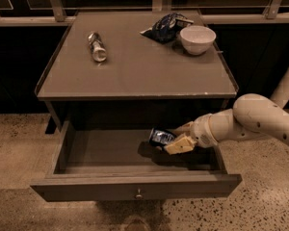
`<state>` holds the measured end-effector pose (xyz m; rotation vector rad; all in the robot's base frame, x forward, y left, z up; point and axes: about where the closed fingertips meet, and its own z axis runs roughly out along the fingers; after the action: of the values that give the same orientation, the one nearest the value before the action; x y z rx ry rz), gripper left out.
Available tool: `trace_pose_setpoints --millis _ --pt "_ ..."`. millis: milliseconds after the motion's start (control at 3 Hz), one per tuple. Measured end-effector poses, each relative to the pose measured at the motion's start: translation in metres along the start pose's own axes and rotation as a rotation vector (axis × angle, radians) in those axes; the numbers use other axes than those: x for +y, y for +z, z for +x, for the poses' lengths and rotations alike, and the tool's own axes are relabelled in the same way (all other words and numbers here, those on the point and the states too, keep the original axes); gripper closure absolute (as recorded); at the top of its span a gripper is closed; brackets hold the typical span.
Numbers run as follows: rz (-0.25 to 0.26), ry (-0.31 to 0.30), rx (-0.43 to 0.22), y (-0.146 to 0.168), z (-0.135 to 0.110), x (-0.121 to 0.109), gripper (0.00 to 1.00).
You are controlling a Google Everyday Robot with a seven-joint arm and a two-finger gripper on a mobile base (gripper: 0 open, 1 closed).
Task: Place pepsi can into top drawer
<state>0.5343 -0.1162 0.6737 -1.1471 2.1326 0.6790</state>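
The top drawer (135,189) is pulled wide open under the grey cabinet, its round knob at the middle of the front panel. My gripper (176,138) reaches in from the right over the drawer's right half. It is shut on the pepsi can (160,137), a dark blue can with white markings, held on its side low inside the drawer. I cannot tell whether the can touches the drawer floor; a shadow lies under it.
On the cabinet top (135,76) a slim silver can (97,47) lies at the left, a dark blue snack bag (166,27) and a white bowl (197,39) stand at the back right. A speckled floor surrounds the cabinet.
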Motion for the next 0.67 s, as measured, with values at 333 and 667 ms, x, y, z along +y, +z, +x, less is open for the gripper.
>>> trace_pose_setpoints --millis 333,667 --pt "-0.007 0.027 0.031 0.0076 0.0122 -0.0054 1.00" --pt "-0.007 0.028 0.031 0.0077 0.0124 -0.0054 0.81"
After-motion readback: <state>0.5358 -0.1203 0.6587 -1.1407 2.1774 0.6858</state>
